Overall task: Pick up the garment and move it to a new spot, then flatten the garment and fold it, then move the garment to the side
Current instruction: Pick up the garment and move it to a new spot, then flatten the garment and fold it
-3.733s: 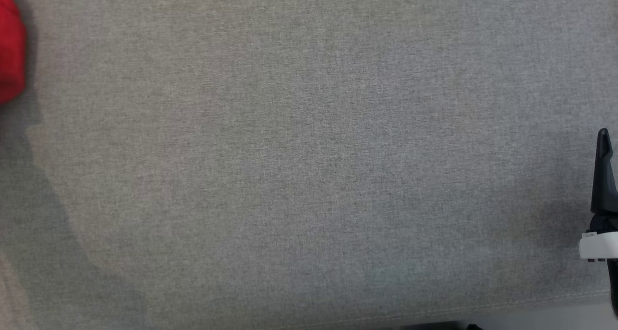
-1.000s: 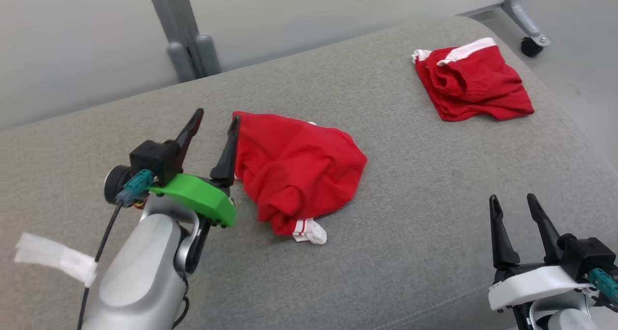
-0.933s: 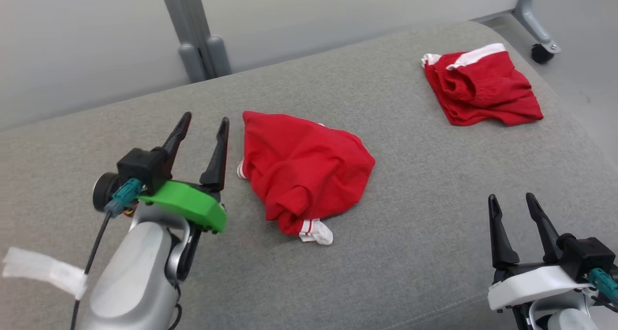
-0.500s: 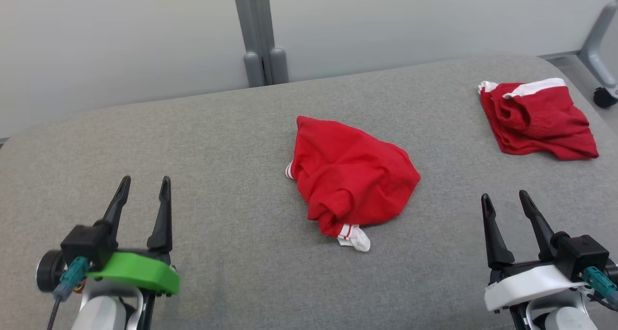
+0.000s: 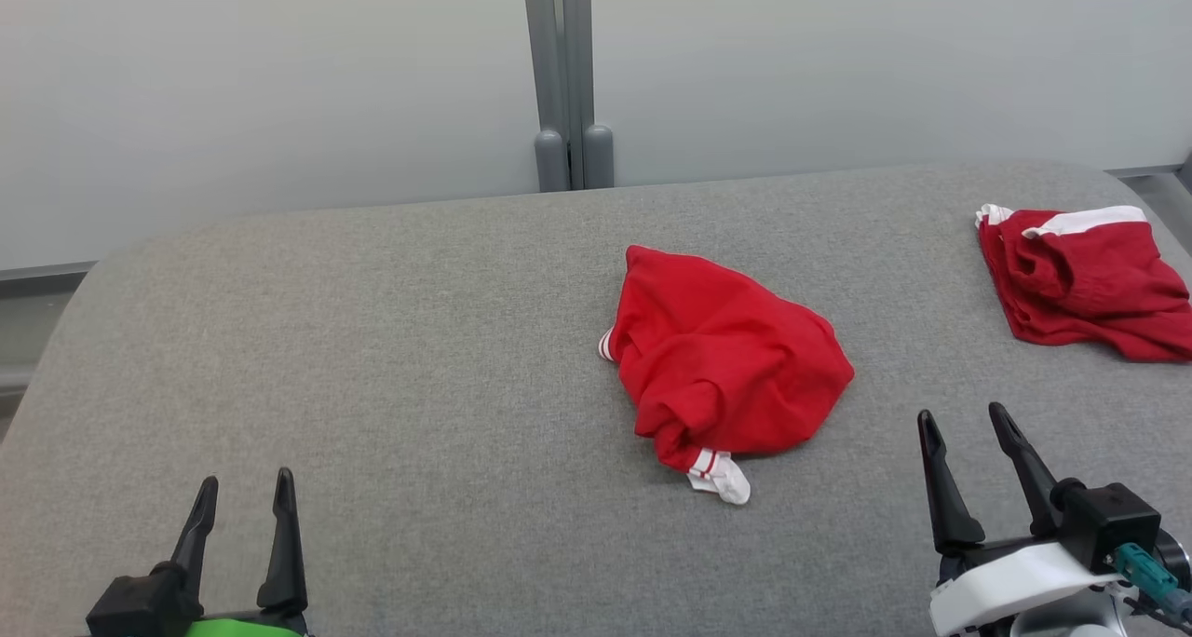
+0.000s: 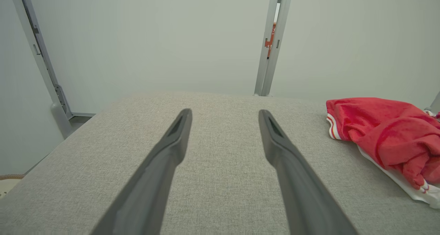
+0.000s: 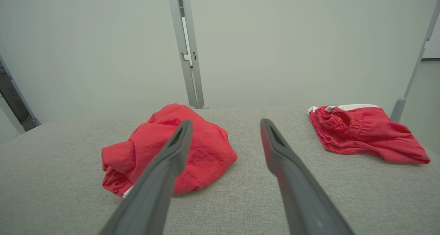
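I see the grey tabletop (image 5: 372,339) bare across its whole left half: my left end effector (image 5: 247,478), fingers spread, has open fabric ahead and on both sides. The crumpled red garment (image 5: 726,367) heaps up just right of centre, the one lump between my two arms. My right end effector (image 5: 961,412), also spread, sits to the heap's right, a bare strip between them. A second garment (image 5: 1080,283) lies at the far right edge, well apart from the first, with an open lane between. Behind the tabletop a grey post (image 5: 565,78) and pale wall (image 5: 279,88) close the far side
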You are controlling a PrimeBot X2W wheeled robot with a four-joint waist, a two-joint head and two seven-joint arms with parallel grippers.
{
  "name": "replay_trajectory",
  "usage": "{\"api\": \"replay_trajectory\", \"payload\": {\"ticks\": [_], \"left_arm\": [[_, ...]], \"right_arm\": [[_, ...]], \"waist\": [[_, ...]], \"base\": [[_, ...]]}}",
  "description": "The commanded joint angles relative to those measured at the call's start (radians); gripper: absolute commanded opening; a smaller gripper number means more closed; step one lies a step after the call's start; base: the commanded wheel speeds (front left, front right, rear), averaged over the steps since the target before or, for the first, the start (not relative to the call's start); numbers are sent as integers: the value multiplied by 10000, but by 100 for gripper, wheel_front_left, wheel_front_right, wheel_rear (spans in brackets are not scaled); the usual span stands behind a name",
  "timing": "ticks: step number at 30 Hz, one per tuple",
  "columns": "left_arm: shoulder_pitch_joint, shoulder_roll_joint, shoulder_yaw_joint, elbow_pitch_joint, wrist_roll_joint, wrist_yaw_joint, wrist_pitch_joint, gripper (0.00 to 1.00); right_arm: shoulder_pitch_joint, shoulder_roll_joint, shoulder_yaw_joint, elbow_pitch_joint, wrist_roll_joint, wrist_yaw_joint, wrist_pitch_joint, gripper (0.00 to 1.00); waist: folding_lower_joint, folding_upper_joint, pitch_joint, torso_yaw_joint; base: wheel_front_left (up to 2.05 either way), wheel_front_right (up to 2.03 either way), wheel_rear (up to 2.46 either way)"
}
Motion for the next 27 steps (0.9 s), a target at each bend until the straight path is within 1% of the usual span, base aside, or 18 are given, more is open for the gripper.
{"api": "replay_trajectory", "payload": {"ticks": [1, 7, 12, 18, 27], "left_arm": [[232, -95, 128, -52, 83, -54, -1, 100], [460, -376, 427, -70, 264, -186, -1, 100], [427, -539, 516, -19, 299, -272, -1, 100], [412, -602, 436, 49, 285, -327, -1, 100], [386, -534, 325, 59, 287, -355, -2, 100]], "right_arm": [[239, 4, 31, 38, 68, -5, -27, 100], [585, 85, 117, 125, 100, -5, -27, 100], [539, 64, 178, 182, 152, -4, -27, 100], [506, 40, 206, 214, 149, -5, -27, 100], [566, 22, 122, 285, 187, -4, -27, 100]], "waist": [[1, 0, -35, 1], [1, 0, -83, 36], [1, 0, -78, 9], [1, 0, -54, -28], [1, 0, -40, -7]], "base": [[0, 0, 0], [0, 0, 0], [0, 0, 0], [0, 0, 0], [0, 0, 0]]}}
